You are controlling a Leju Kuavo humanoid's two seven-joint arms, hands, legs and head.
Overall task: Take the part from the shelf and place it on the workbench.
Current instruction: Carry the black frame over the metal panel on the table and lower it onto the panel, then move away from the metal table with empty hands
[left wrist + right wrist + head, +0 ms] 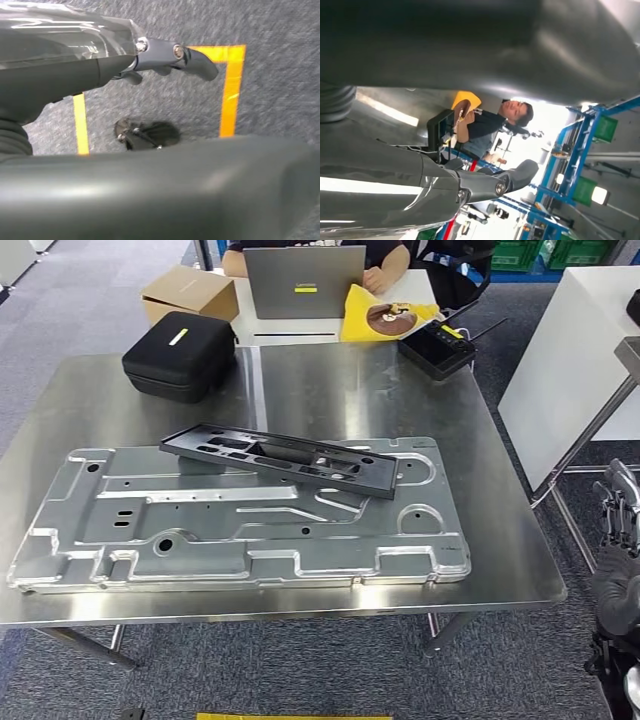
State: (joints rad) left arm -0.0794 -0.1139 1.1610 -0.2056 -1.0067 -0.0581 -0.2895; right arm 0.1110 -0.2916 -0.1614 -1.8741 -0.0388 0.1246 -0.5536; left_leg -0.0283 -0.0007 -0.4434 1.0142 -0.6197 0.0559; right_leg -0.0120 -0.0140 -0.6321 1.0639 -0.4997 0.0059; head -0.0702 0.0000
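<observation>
A long black plastic part [279,458] lies flat on a large silver stamped panel [226,530], which covers most of the metal workbench [498,540]. The part sits across the panel's far half, angled slightly. My right hand [617,530] hangs beside the bench's right front corner, below the tabletop's edge, fingers apart and holding nothing; the right wrist view shows one finger [501,184] stretched out. My left hand [151,55] hangs over the grey carpet, its fingers extended and nothing in them.
At the bench's far side stand a black zip case [179,355] and a black handheld screen [438,348]. Behind them a person sits at a laptop [306,280] beside a cardboard box [189,290]. A white table [573,360] stands right. Yellow tape [230,90] marks the floor.
</observation>
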